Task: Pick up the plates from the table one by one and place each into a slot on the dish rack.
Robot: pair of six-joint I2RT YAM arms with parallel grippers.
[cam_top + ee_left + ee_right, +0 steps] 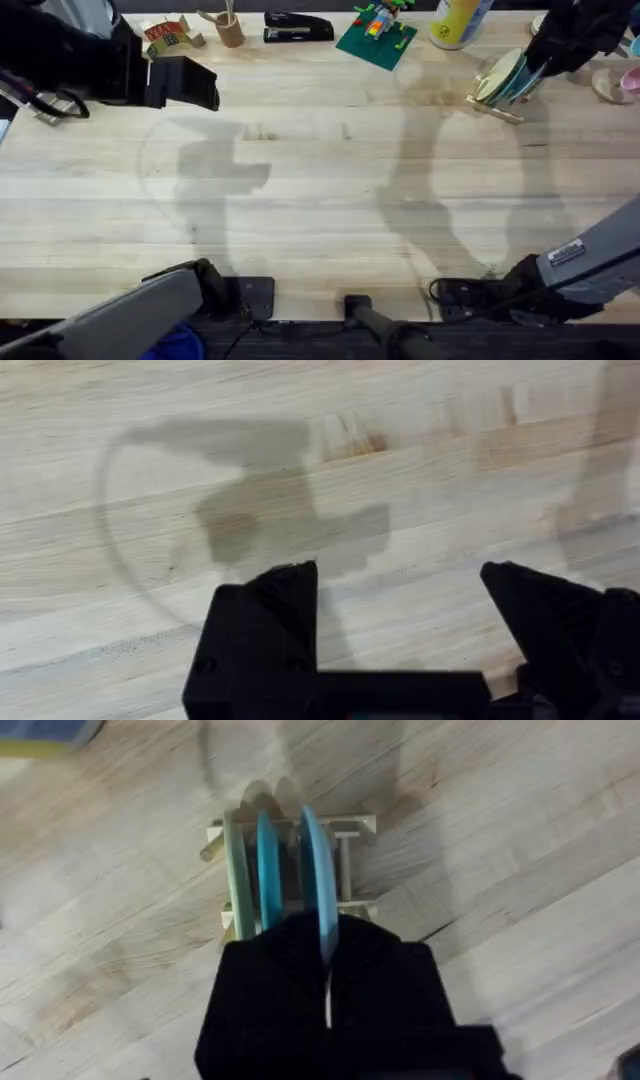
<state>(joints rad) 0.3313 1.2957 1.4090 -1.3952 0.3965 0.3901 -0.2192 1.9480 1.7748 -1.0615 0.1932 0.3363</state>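
The rack [497, 92] stands at the far right of the table [320, 200], holding three plates on edge, side by side. In the right wrist view these are cream [238, 880], teal [268, 870] and light blue [316, 880]. The right gripper [327, 970] is closed on the light blue plate's rim. The left gripper [400, 610] hovers wide open and empty at far left.

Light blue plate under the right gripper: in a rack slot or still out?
In. The light blue plate stands on edge between the dish rack pegs, beside two others; the right gripper jaws are shut on its rim.
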